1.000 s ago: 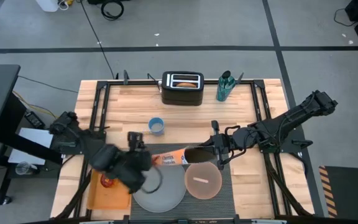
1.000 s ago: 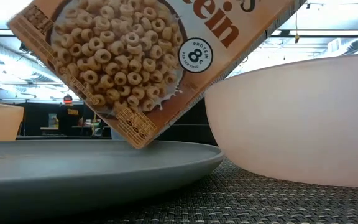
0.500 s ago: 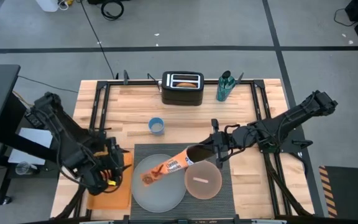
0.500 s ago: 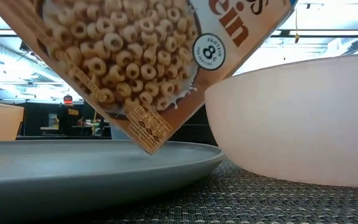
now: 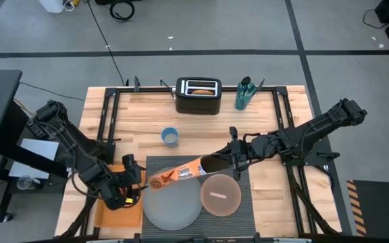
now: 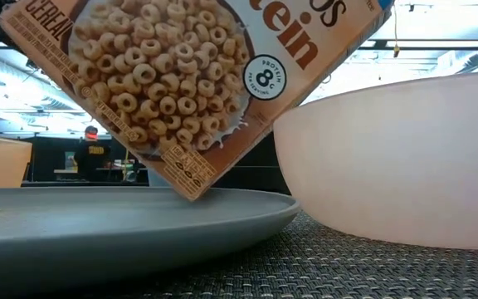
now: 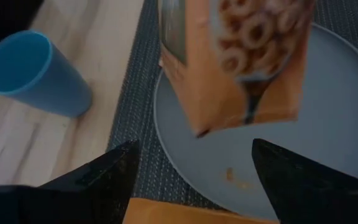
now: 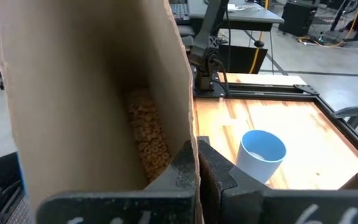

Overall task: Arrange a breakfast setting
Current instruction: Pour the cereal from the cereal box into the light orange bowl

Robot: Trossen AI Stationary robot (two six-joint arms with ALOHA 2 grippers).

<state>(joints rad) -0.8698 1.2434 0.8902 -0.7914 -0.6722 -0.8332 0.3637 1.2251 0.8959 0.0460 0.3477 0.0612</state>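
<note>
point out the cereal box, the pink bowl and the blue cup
cereal box (image 5: 179,174), high view, middle of its printed face
pink bowl (image 5: 220,195), high view, inside bottom
blue cup (image 5: 170,137), high view, its open top

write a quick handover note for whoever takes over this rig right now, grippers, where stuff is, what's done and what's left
Right gripper: shut on the open end of the cereal box, which tilts over the plate, low corner close above it.
Left gripper: open, empty, at the mat's left edge, above the orange board.
Plate and pink bowl sit side by side on the mat. Blue cup and toaster stand behind it.
Done: mat, plate and bowl placed.
Left: set the box down. Apple, bagel and spoon are not clearly seen; find and place them.
</note>
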